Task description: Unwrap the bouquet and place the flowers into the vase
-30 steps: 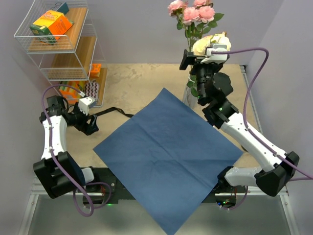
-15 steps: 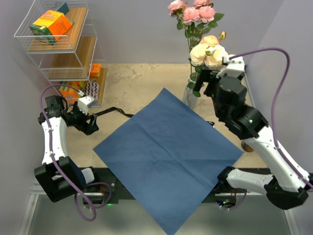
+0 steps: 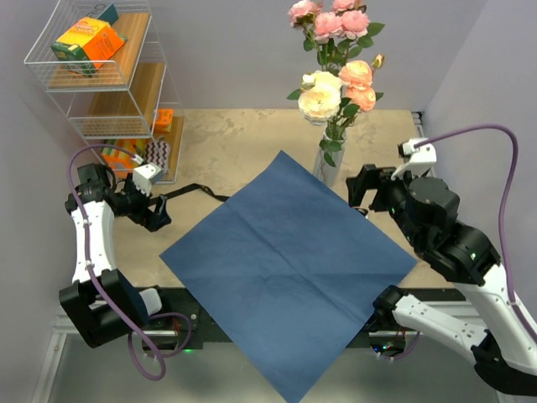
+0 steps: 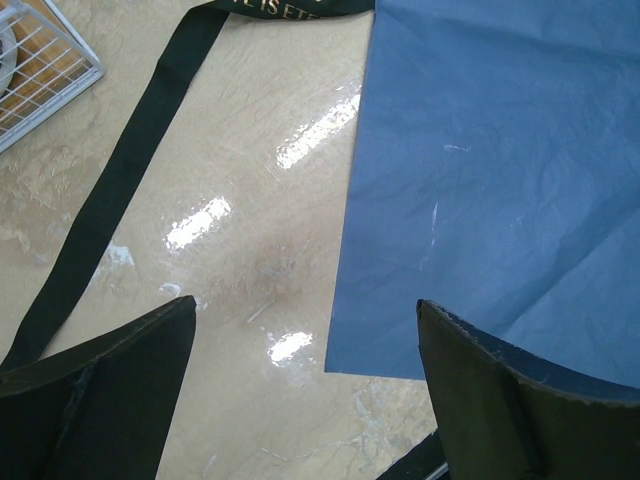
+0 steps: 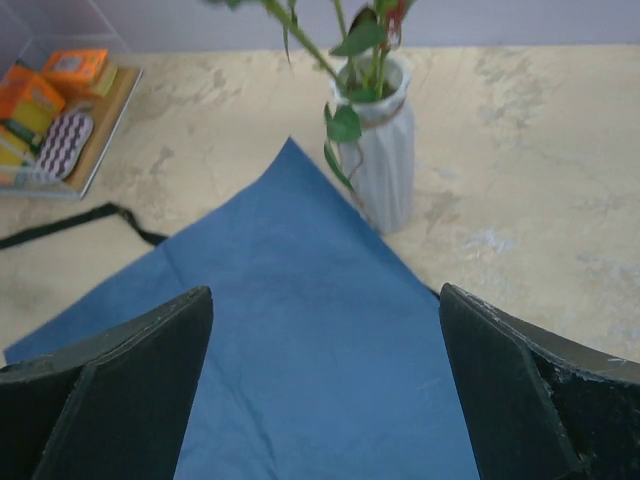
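Observation:
The white ribbed vase [image 3: 329,165] [image 5: 385,160] stands at the back of the table and holds the flowers [image 3: 336,88]: pink roses on top, peach and cream ones lower, on green stems. The bouquet's blue paper [image 3: 289,260] [image 4: 500,180] [image 5: 300,350] lies spread flat, its far corner left of the vase. The black ribbon [image 3: 197,191] [image 4: 120,190] lies loose at its left. My right gripper [image 3: 362,186] [image 5: 325,300] hovers open just right of the vase, holding nothing. My left gripper [image 3: 156,215] [image 4: 305,320] is open and empty over the paper's left corner.
A wire shelf rack [image 3: 109,75] [image 4: 40,70] with orange boxes [image 3: 88,40] stands at the back left, close to the left arm. Packets [image 5: 50,110] lie on its lowest board. Grey walls close in behind and on the right.
The right gripper has drawn back and down from the cream and peach roses toward the near right; they now stand free in the vase. The left arm has hardly moved.

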{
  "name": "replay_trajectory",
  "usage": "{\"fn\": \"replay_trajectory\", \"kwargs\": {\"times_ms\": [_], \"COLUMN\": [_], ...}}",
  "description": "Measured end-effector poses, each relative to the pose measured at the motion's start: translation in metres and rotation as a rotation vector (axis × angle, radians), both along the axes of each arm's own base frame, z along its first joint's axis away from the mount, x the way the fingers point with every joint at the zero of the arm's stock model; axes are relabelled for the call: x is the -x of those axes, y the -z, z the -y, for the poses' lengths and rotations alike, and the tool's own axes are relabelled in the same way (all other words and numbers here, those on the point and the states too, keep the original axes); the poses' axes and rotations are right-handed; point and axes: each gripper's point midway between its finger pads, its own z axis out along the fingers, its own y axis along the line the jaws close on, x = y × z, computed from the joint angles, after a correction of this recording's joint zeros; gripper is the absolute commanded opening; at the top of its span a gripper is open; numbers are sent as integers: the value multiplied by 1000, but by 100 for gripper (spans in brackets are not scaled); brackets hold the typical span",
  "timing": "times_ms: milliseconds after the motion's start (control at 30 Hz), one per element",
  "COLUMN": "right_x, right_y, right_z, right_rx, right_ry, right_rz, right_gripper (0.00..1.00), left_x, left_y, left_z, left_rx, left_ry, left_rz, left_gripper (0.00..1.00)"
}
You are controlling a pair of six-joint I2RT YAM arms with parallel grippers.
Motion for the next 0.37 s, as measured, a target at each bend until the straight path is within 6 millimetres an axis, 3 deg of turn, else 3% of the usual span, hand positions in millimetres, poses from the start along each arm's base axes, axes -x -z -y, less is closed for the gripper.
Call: {"fn": "replay_trajectory", "kwargs": {"times_ms": [100, 367], "right_x": [17, 33], "right_y": [21, 14], "right_z": [3, -11], "right_rx": [1, -62], "right_ry": [-49, -161], "right_rz": [-37, -24], "right_gripper": [99, 99], "left_x": [0, 0], "left_y": [-1, -3], "left_z": [1, 5], "left_rx": [4, 35], "left_ry": [-2, -10], "left_rz": [0, -2], "left_gripper": [97, 98]}}
